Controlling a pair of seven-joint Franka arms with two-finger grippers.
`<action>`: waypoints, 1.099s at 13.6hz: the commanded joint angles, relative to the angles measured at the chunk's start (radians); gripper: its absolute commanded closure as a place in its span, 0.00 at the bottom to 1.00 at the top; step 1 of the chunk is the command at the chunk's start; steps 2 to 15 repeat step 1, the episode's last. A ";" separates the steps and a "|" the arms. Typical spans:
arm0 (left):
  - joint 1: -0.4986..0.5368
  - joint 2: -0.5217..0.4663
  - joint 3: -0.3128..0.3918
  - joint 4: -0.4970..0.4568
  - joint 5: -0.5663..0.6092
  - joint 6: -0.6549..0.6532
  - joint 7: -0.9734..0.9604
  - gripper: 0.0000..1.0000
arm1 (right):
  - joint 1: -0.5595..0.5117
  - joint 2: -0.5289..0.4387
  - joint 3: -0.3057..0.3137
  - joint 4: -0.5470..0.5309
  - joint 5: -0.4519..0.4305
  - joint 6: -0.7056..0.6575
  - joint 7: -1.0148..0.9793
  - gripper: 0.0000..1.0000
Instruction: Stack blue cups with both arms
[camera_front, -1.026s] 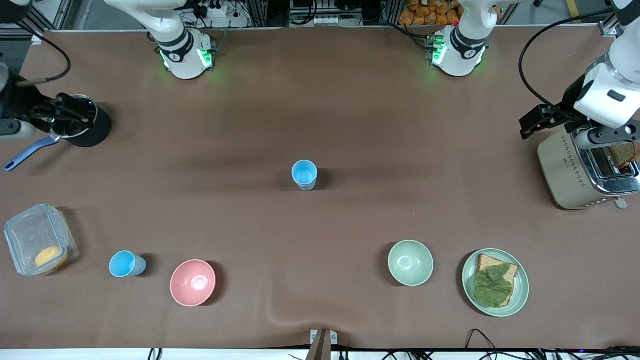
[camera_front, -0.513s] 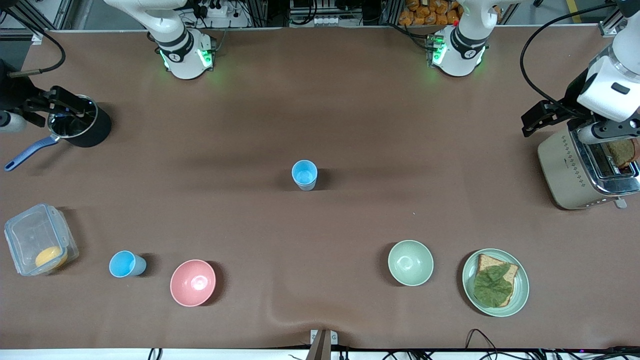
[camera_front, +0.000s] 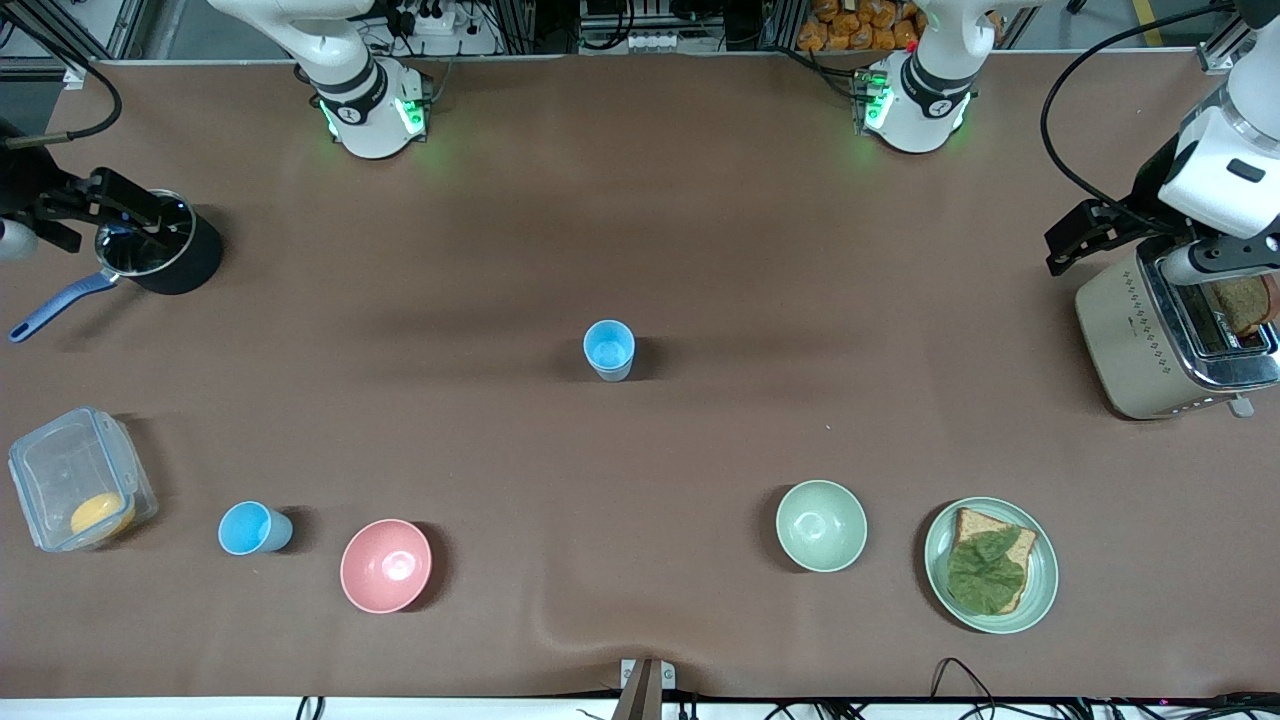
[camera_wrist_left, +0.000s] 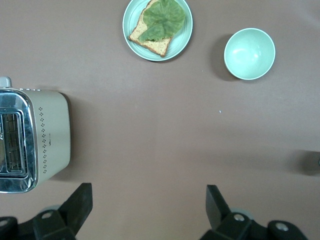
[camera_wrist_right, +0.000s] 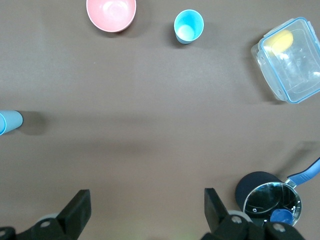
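One light blue cup (camera_front: 609, 349) stands upright mid-table; only its edge shows in the right wrist view (camera_wrist_right: 9, 122). A second blue cup (camera_front: 254, 528) stands upright between the clear box and the pink bowl, and the right wrist view shows it too (camera_wrist_right: 188, 26). My right gripper (camera_front: 120, 205) hangs open and empty in the air by the black pot at the right arm's end; its own view shows it (camera_wrist_right: 145, 207) over bare table. My left gripper (camera_front: 1080, 235) hangs open and empty beside the toaster, over bare table in its own view (camera_wrist_left: 147, 200).
A black pot (camera_front: 160, 255) with a blue handle, a clear lidded box (camera_front: 80, 478) and a pink bowl (camera_front: 386, 565) are at the right arm's end. A green bowl (camera_front: 821, 525), a plate with bread and lettuce (camera_front: 1040, 590) and a toaster (camera_front: 1130, 340) are at the left arm's end.
My right gripper has stayed by the pot. My left gripper has stayed by the toaster. The cups have not moved.
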 joint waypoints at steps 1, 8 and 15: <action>0.000 -0.001 0.003 0.007 -0.011 0.003 0.016 0.00 | -0.015 0.000 0.015 0.006 -0.016 -0.012 0.011 0.00; 0.000 -0.001 0.003 0.007 -0.011 0.003 0.016 0.00 | -0.015 0.000 0.015 0.006 -0.016 -0.012 0.011 0.00; 0.000 -0.001 0.003 0.007 -0.011 0.003 0.016 0.00 | -0.015 0.000 0.015 0.006 -0.016 -0.012 0.011 0.00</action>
